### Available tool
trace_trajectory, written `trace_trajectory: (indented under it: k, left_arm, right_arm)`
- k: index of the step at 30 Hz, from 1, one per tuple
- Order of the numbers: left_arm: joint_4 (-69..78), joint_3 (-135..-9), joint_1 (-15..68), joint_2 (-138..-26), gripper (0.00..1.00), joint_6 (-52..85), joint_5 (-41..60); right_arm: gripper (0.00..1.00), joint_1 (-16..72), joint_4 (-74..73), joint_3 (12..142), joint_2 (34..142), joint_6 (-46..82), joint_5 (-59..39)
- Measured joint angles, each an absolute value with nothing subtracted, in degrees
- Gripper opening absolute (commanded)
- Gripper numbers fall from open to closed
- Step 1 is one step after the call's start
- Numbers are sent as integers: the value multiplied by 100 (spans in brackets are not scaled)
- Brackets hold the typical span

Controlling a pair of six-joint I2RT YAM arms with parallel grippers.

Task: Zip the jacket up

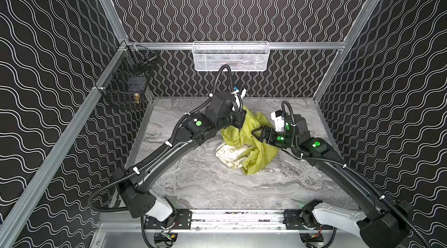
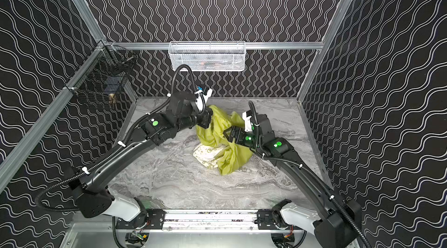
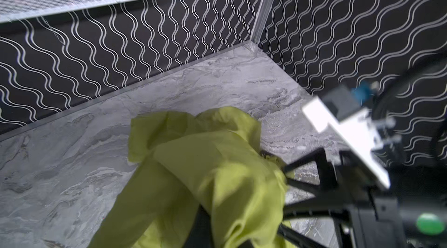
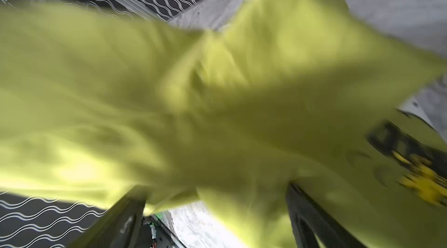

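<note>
In both top views the jacket (image 1: 251, 154) lies bunched on the table (image 1: 205, 186), a fold raised by the left gripper (image 1: 239, 123), clamped on it. Left wrist view: green cloth hides those fingers. Right wrist view: the right gripper (image 4: 215, 190) has its fingers (image 4: 121, 217) apart, blurred cloth across them.

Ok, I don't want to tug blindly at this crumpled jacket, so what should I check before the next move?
1. The left gripper is shut on the jacket, lifting a fold: ok.
2. The right gripper has its jaws apart, though fabric drapes across them: ok.
3. Jacket flat on the table: not ok, it is bunched, with the cream lining exposed.
4. Zipper located: cannot tell, none shows in any view.
5. Right wrist view usable: not ok, blurred green fabric fills it.
</note>
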State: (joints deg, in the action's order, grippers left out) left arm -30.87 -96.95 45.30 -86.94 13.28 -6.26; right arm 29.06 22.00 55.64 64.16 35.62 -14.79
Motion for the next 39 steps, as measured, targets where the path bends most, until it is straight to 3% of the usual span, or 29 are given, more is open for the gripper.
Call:
trace_trajectory:
  k: [6, 13, 21, 26, 32, 34, 39]
  left_arm:
    - [-3306, -10215, 4224, -8842, 0, 1304, -523]
    - [-3496, -10757, 4040, -9008, 0, 1125, -495]
    - [-3621, -10807, 3992, -8936, 0, 1020, -565]
    - [-3632, -10785, 3962, -8735, 0, 1009, -611]
    - [-3741, -10713, 3894, -8519, 0, 884, -729]
    - [-3741, -10713, 3861, -8458, 0, 864, -792]
    - [-3760, -10761, 3806, -8370, 0, 753, -939]
  right_arm:
    - [84, 2882, 2071, 4711, 5878, 3743, -1361]
    - [93, 3330, 1433, 3448, 5417, 4147, -1638]
    - [89, 4429, 624, 3391, 6254, 4357, -1074]
    - [64, 4501, 397, 3426, 6976, 4657, -484]
    - [11, 4499, 528, 4003, 7397, 4818, 89]
    - [4, 4486, 681, 4316, 7387, 4748, 257]
    - [0, 4305, 1050, 4860, 7037, 4471, 495]
